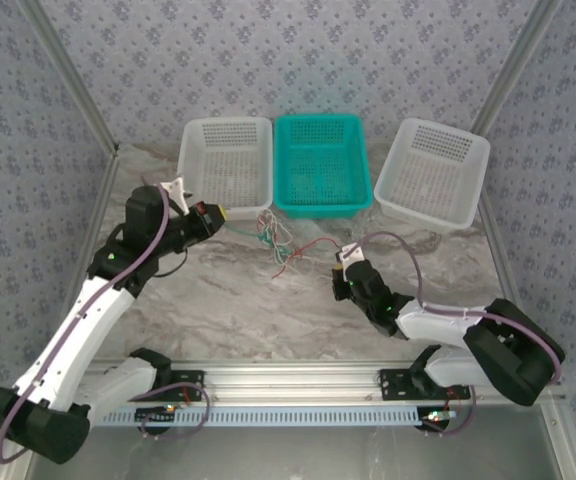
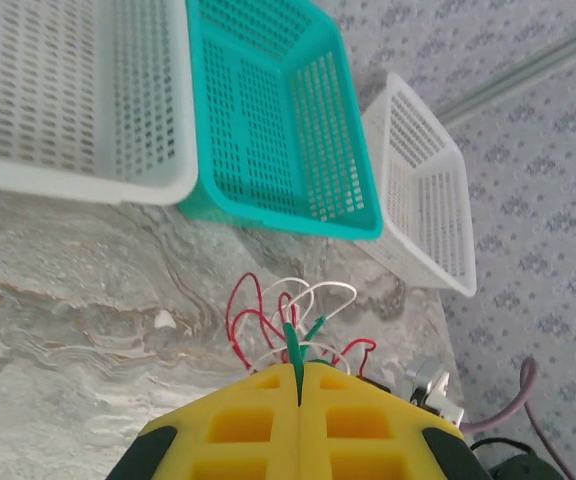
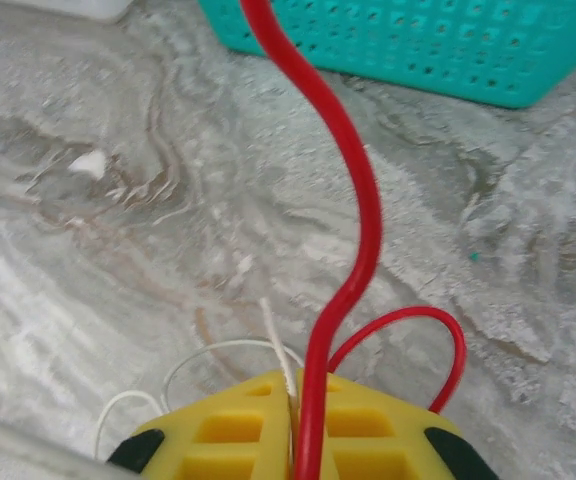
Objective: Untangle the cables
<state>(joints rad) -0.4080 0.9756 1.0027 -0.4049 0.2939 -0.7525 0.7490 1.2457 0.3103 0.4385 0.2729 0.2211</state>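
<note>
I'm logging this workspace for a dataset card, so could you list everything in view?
table: one, grey marble, under everything
cables: several, red, green and whitish, tangled on the table in front of the baskets
teal basket: one, teal, far middle
left white basket: one, white, close beside the teal basket's left
right white basket: one, white, far right, angled, apart
left hand: one, yellow, shut on a green cable
right hand: one, yellow, shut on a white cable

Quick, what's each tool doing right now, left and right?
Left tool: closed, holding a green cable.
Right tool: closed, holding a white cable.
</note>
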